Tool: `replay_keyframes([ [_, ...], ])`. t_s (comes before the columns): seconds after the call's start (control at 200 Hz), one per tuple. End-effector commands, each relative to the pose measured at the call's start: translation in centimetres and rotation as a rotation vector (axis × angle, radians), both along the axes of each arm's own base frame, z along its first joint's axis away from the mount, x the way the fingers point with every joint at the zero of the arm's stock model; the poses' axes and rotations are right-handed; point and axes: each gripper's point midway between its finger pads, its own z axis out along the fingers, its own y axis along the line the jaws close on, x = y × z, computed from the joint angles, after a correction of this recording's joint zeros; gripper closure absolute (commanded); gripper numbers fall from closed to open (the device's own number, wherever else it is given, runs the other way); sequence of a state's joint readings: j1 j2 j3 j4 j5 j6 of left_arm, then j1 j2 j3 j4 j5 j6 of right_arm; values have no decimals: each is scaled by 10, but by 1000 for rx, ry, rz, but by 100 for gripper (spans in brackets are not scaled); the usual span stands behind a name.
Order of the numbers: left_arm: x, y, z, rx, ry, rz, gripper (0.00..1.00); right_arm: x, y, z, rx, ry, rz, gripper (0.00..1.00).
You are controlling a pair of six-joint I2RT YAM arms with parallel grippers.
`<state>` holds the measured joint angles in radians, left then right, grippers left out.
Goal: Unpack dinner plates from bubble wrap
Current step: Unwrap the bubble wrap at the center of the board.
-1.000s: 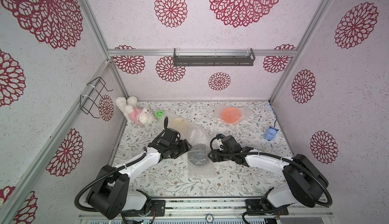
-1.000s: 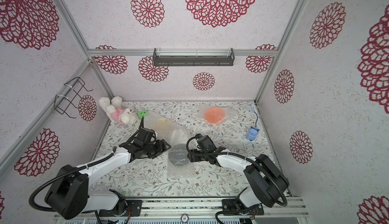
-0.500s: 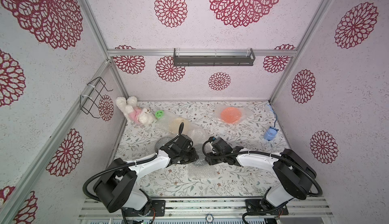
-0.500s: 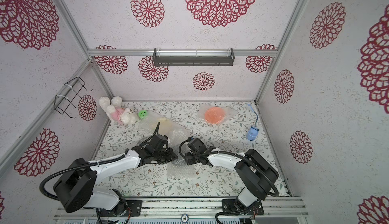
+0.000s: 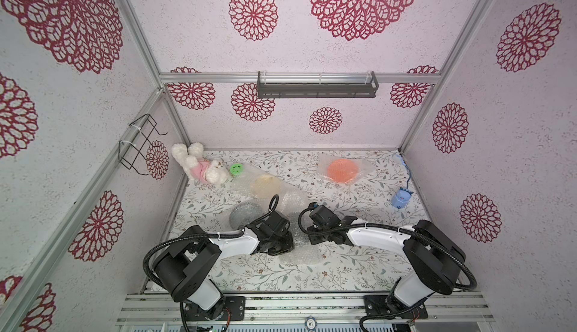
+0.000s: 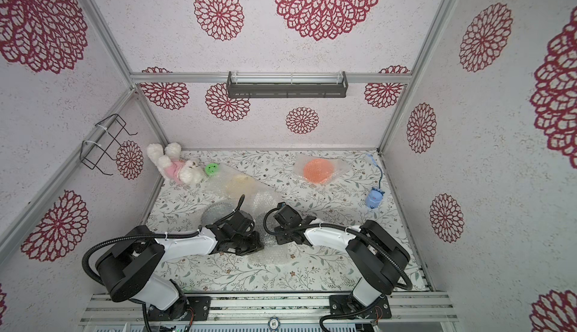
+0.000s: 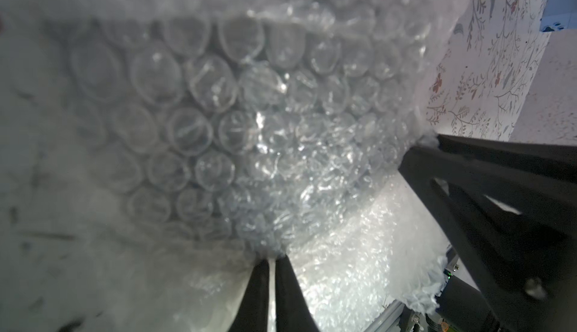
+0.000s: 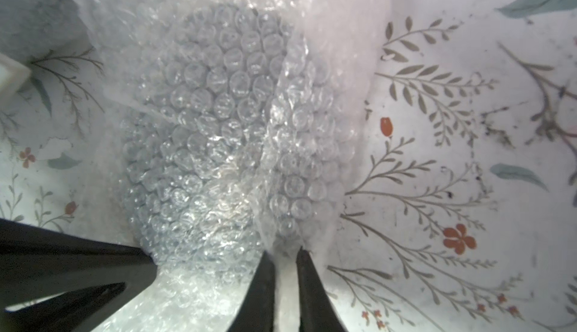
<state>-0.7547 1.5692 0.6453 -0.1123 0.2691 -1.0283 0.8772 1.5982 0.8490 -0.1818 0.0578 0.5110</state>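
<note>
A dark plate point(image 8: 218, 121) lies near the table's front middle inside crumpled bubble wrap point(image 5: 300, 254), and its colour is hard to judge through the bubbles. My left gripper point(image 7: 272, 260) is shut on a bunched edge of that wrap. My right gripper point(image 8: 284, 254) is shut on a raised fold at the opposite side. In both top views the two grippers meet over the parcel, the left gripper point(image 5: 288, 245) facing the right gripper point(image 5: 309, 239). A grey-green plate point(image 5: 245, 218) lies behind the left arm. A cream plate point(image 5: 265, 187) and an orange plate point(image 5: 342, 171) lie further back, each in bubble wrap.
A white plush bunny point(image 5: 199, 166) and a small green smiley disc point(image 5: 236, 168) lie at the back left corner. A blue toy point(image 5: 401, 198) with a cord sits by the right wall. A wire rack point(image 5: 140, 143) hangs on the left wall and a dark shelf point(image 5: 317, 85) on the back wall.
Both arms came in toward the wrapped dark plate and down onto it. Both grippers went from open to shut on its wrap. The left arm moved off the grey-green plate, which now shows.
</note>
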Motion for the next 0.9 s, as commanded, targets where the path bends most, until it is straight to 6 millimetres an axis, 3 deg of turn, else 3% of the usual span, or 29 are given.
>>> replay_keyframes([
  [0.0,-11,26,-29,126,48,44,90,8,-3,4,-52,-41,-8,90],
  [0.22,-23,42,-48,207,114,66,92,14,-7,17,-43,-84,-35,100],
  [0.365,-28,47,-55,216,134,91,92,17,-14,23,-31,-115,-65,100],
  [0.896,-34,52,-72,203,178,151,92,24,-58,4,92,-54,-224,100],
])
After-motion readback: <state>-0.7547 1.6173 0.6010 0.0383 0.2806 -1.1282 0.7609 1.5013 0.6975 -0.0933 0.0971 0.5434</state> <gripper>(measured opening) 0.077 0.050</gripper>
